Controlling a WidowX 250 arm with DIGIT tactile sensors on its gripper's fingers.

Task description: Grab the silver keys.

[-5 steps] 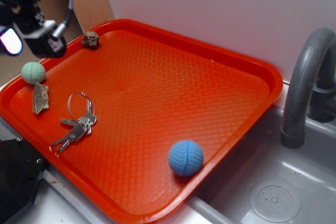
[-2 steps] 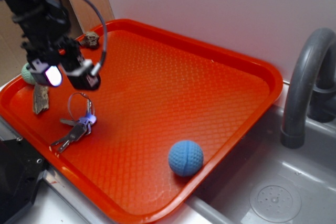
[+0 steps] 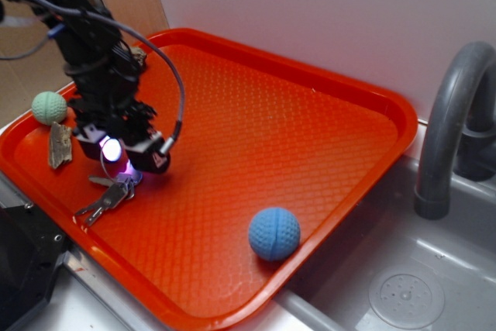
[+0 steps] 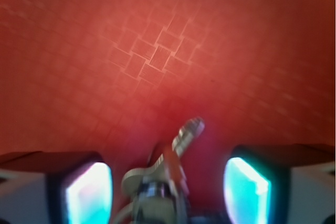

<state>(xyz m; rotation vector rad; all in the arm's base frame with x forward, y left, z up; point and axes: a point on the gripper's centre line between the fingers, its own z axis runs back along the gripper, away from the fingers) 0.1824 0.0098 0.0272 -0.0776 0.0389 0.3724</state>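
Observation:
The silver keys (image 3: 108, 198) lie on the orange tray (image 3: 256, 114) near its front left rim, their wire ring partly hidden behind my gripper (image 3: 133, 157). The gripper hangs just above the ring end of the bunch, its fingers open. In the wrist view the keys (image 4: 167, 169) lie blurred between the two glowing fingertips (image 4: 86, 192), which stand wide apart on either side of them without touching. My gripper (image 4: 167, 187) holds nothing.
A blue ball (image 3: 273, 233) sits near the tray's front right rim. A green ball (image 3: 49, 107) and a flat brown chip (image 3: 59, 145) lie at the left. A small brown rock (image 3: 139, 55) sits at the back left. A grey sink (image 3: 403, 284) and tap (image 3: 449, 122) stand right.
My gripper has come from the tray's back left corner, moving right and down, and now hangs low right over the keys. The keys have not moved.

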